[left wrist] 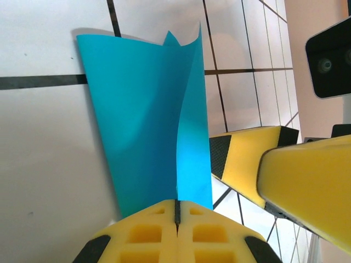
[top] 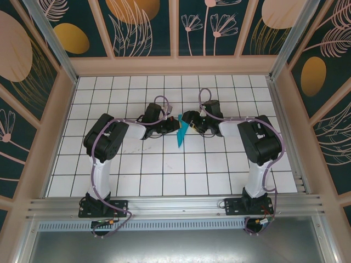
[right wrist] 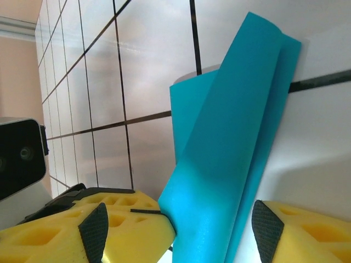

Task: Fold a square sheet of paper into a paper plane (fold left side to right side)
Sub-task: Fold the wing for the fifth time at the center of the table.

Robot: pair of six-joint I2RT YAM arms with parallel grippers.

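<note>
A smooth cyan sheet of paper [left wrist: 148, 120], folded into a narrow tapering strip with loose curling layers, stands mid-tabletop [top: 164, 170] on white tiles, pinched in the left hand [left wrist: 176, 211]. The right hand [right wrist: 214, 230] straddles it, yellow fingers spread.

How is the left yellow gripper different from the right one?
The left gripper has its yellow fingers pressed shut; the right gripper has its fingers spread apart. The left gripper pinches the folded cyan-teal paper; the right gripper only has the paper passing between its fingers. Both are yellow and meet at the same paper.
</note>
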